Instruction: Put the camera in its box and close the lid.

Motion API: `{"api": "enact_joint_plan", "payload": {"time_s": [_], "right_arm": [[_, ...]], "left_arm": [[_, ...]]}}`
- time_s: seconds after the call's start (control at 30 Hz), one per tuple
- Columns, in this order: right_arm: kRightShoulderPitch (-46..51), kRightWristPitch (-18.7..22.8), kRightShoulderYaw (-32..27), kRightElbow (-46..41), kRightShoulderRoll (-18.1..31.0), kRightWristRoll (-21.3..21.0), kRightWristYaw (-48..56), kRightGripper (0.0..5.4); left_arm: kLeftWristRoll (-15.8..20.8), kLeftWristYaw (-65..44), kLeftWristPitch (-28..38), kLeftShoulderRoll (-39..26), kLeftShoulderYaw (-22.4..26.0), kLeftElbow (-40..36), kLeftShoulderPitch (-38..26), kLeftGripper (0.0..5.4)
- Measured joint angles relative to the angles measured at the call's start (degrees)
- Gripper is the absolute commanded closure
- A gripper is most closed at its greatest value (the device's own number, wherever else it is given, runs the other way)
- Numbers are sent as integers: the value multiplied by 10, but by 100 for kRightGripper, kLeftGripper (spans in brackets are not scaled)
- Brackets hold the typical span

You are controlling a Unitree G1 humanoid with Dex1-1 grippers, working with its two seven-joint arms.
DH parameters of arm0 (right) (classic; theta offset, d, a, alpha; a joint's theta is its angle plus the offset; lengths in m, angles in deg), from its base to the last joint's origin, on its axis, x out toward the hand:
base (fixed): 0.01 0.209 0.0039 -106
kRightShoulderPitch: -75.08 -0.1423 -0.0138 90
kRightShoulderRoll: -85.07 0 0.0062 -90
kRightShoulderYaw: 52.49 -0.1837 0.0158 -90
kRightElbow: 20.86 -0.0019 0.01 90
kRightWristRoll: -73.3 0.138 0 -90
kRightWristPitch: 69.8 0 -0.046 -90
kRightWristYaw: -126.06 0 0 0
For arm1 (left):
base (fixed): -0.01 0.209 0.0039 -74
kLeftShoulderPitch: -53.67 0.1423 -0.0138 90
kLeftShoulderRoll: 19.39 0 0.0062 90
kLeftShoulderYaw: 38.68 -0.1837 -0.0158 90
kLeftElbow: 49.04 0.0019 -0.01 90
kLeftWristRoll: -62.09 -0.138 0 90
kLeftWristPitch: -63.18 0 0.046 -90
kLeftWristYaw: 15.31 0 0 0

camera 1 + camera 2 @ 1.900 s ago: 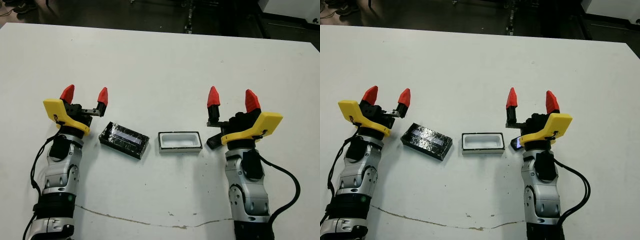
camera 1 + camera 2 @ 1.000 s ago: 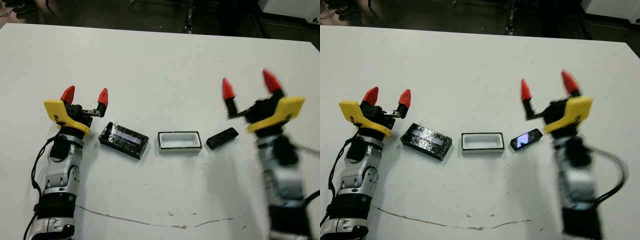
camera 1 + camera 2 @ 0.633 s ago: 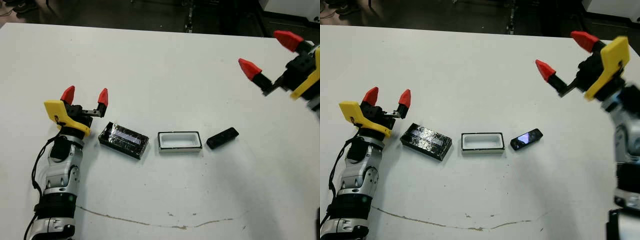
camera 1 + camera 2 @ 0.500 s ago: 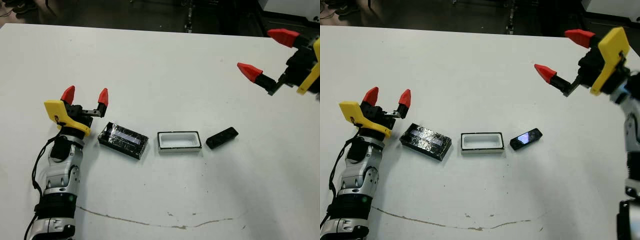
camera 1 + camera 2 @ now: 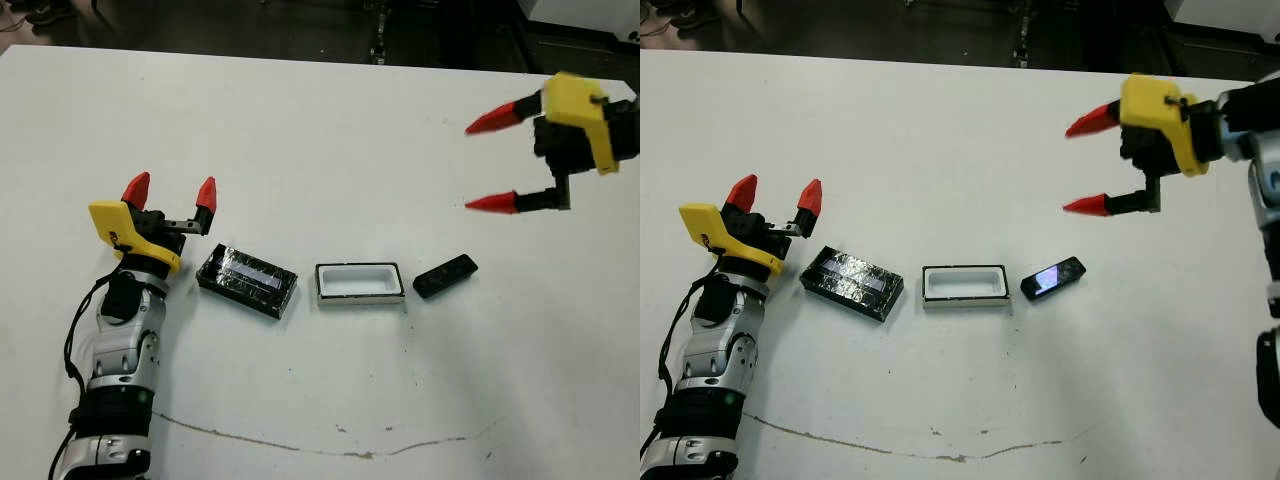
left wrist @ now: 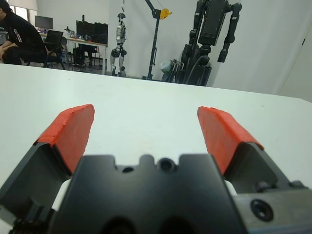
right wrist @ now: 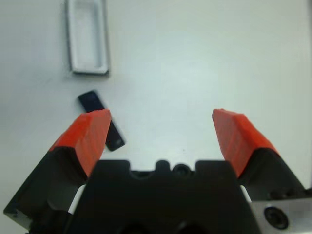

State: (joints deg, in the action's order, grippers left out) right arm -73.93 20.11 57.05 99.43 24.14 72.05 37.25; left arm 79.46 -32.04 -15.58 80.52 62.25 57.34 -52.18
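The small black camera (image 5: 445, 276) lies flat on the white table, just right of the white-lined box (image 5: 359, 284), which stands open-topped at the middle. Left of the box rests the black lid (image 5: 248, 280) with its pale strip facing up. My right gripper (image 5: 490, 162) hangs open in the air above and to the right of the camera, fingers pointing left, holding nothing. In the right wrist view the camera (image 7: 102, 118) and box (image 7: 88, 36) lie below it. My left gripper (image 5: 170, 189) stands open beside the lid's left end, empty.
The table's far edge (image 5: 320, 58) borders a dark floor. A thin dark crack line (image 5: 300, 442) runs across the near tabletop. In the left wrist view a seated person (image 6: 19, 39) and several robot rigs (image 6: 209, 39) stand beyond the table.
My right arm has swung up and right, then turned so its open fingers point left above the camera. The camera came fully into view. The left arm stayed still.
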Motion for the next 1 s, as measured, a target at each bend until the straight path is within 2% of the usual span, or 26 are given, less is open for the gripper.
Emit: {"api": "enact_joint_plan", "payload": {"time_s": [0.1,0.3,0.47,1.0], "right_arm": [[-10,-7,39,-1,-1,-9,9,3],[-15,-5,110,-8,0,12,10,3],[-15,1,124,-25,4,26,10,3],[1,6,138,-22,0,26,10,3]], "left_arm": [[0,0,0,0,0,2,0,0],[0,2,0,0,0,3,0,0],[0,1,0,0,0,3,0,0],[0,1,2,0,0,5,0,0]]}}
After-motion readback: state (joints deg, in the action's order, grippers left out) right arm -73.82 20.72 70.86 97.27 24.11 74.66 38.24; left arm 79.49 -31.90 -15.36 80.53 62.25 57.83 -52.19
